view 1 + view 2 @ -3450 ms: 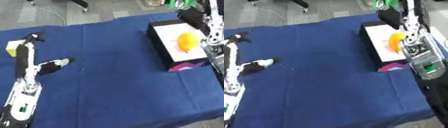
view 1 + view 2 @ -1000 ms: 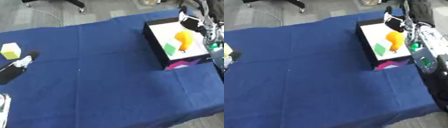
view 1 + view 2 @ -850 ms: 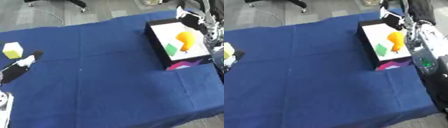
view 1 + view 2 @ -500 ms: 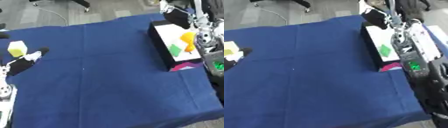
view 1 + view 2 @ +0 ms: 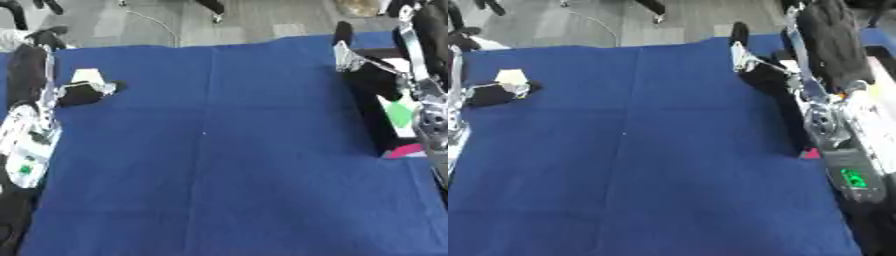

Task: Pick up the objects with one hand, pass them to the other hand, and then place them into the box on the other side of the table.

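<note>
Left eye view: at upper left, the left hand [image 5: 79, 92] is above the blue worktop [image 5: 219, 165], fingers touching a pale block [image 5: 87, 76]; whether they grip it I cannot tell. At right, the box [image 5: 394, 117] shows a green piece [image 5: 400, 114].

Right eye view: the right hand [image 5: 750, 62] sits at upper right, finger spread unclear.

Right arm [image 5: 418, 60] covers most of box [image 5: 398, 112]; only green patch, pink corner show. Left hand [image 5: 83, 92] blurred, grip on pale block [image 5: 86, 76] unclear.
</note>
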Tool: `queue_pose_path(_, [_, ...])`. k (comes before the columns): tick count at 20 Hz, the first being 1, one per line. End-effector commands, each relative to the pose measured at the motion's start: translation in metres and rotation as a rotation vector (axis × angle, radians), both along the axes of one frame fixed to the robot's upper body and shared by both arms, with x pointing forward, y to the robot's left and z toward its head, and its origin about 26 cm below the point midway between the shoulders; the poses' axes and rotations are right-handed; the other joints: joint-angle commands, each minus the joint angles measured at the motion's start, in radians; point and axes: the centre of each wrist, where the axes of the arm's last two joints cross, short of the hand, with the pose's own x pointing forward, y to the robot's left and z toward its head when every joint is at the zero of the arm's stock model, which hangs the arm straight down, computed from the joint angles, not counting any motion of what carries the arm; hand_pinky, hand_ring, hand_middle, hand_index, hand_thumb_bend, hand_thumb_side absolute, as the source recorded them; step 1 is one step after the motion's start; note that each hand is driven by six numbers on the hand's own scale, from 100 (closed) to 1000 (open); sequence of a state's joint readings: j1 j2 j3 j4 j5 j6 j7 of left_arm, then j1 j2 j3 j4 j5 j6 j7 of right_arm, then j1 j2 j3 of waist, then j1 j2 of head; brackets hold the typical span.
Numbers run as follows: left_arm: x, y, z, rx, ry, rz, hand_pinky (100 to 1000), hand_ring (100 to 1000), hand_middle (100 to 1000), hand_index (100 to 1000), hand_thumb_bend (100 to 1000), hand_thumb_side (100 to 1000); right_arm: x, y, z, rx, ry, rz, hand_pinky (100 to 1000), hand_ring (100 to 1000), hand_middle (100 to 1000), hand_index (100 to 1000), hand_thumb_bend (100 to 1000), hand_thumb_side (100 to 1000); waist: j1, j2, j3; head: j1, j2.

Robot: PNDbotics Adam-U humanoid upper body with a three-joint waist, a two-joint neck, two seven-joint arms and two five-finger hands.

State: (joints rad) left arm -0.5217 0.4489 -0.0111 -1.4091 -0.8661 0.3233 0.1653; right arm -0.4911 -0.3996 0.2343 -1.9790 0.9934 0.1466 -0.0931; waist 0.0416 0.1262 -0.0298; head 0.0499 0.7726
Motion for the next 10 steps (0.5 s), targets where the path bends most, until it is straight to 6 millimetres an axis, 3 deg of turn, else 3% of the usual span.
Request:
queue_pose_path(1, [0.009,0.028,0.023,-0.023,0.029,0.084,788,680,574,823,1000,428,-0.003,-0.003,0.008,0.010,-0.054,0.009,580,870,737,930,100,433,0.005,-0.015,-0.004,0.007,-0.003])
queue_pose_path(4, [0.020,0.032,0.024,-0.049,0.097,0.128,788,680,574,823,1000,428,-0.003,-0.003,0.008,0.016,-0.060,0.014,580,870,737,930,100,433,0.003,-0.015,-0.008,0.007,-0.003])
queue_pose_path(6, [0.027,0.031,0.028,-0.077,0.120,0.141,784,674,566,816,1000,369,-0.003,-0.003,0.010,0.032,-0.074,0.019,579,867,731,923,100,441,-0.006,-0.008,-0.020,-0.013,-0.003])
queue_pose_path(10, [0.038,0.047,0.035,-0.211,0.187,0.210,779,672,567,814,1000,344,-0.002,-0.002,0.013,0.056,-0.104,0.039,577,867,726,921,100,447,-0.013,0.009,-0.046,-0.030,-0.003])
